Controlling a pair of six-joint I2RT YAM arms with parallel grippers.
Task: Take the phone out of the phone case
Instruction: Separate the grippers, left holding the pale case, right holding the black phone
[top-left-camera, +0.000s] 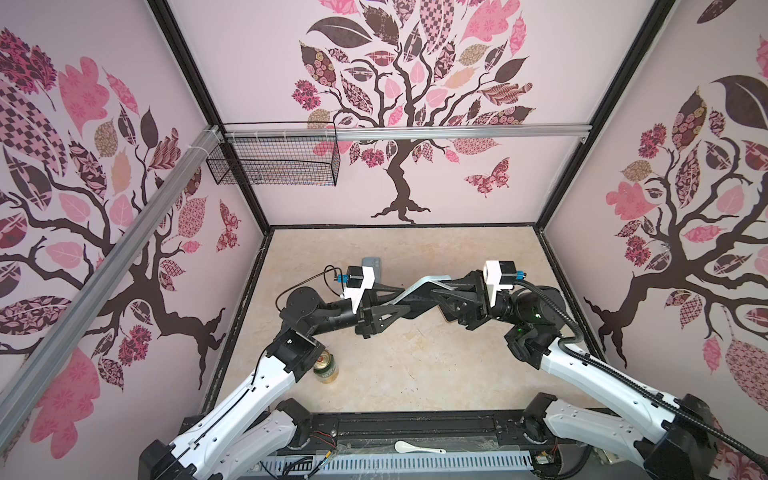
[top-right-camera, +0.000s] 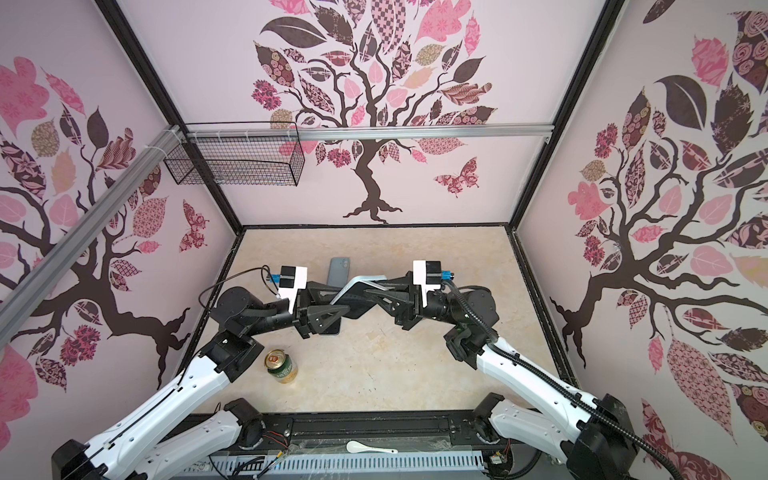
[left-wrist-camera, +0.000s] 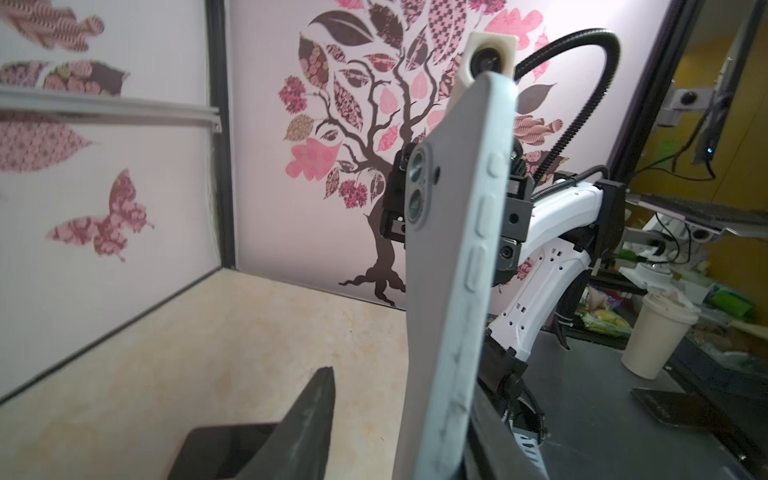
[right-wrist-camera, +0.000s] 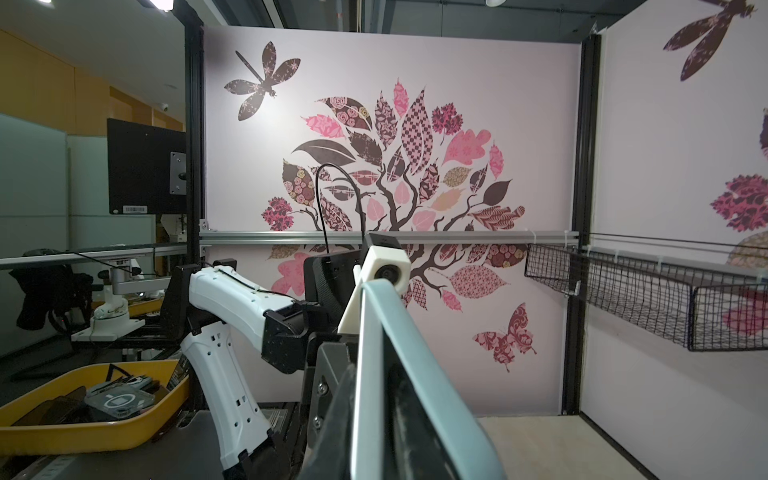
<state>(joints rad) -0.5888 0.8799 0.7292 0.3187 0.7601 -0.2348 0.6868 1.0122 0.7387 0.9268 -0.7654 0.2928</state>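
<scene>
Pinching matte, round-edged phone case (left-wrist-camera: 444, 291), right pincer (right-wrist-camera: 386, 415)

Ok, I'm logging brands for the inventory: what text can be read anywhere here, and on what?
No text here is clear enough to quote.
Can: the label print is too blurred to read.
Sticker on the monitor: a barcode, with print too small to read.
Phone case: no print shows.

We find both top views looking steeply down from above the near edge onto the table (top-left-camera: 415, 374), sharing nearly the whole scene. The left wrist camera (right-wrist-camera: 386, 268) faces the right arm (left-wrist-camera: 552, 249), and the right wrist camera (left-wrist-camera: 488, 60) faces the left arm (right-wrist-camera: 224, 324). Both look level, with the phone case (left-wrist-camera: 449, 291) close before each.
</scene>
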